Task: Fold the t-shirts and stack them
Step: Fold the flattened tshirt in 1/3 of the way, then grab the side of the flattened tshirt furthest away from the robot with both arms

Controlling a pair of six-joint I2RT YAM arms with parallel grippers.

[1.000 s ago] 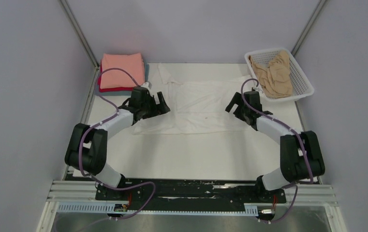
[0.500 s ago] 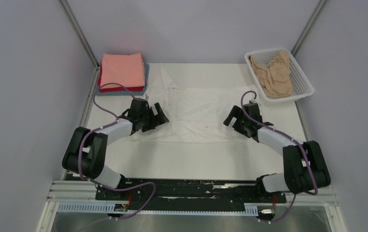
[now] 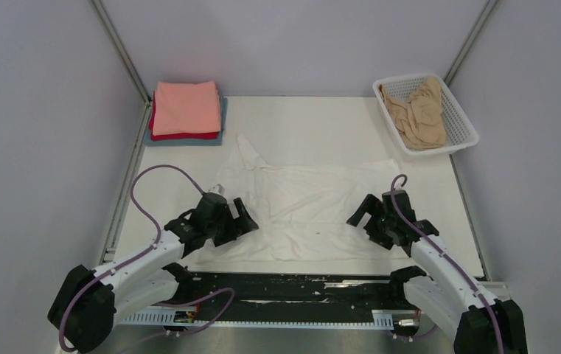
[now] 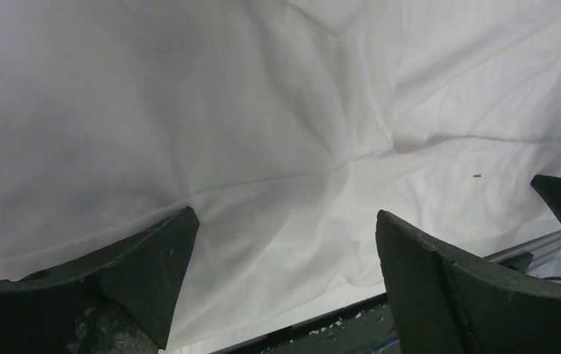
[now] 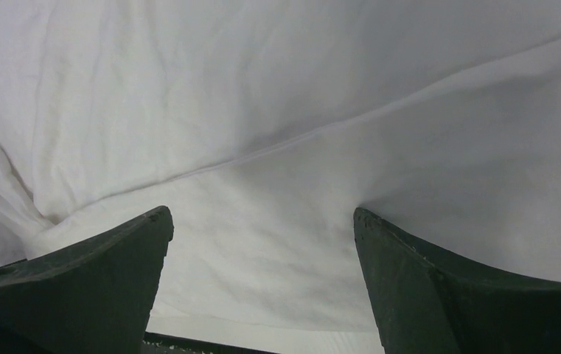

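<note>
A white t-shirt lies spread flat at the near edge of the table. My left gripper is open on its left side and my right gripper is open on its right side, both low with fingertips down on the cloth. The left wrist view shows the white cloth between the spread fingers of the gripper. The right wrist view shows the same cloth beneath its gripper. A folded stack at the back left has the salmon-pink shirt on top, then red, then grey-blue. The tan shirt lies crumpled in the basket.
The white mesh basket stands at the back right. The shirt's near hem stops just short of the black base rail at the table's front edge, which also shows in the left wrist view. Grey walls close in both sides.
Both arms have drawn back toward the near edge, and the white shirt has slid with them from the middle of the table to the front. Both grippers stay open.
</note>
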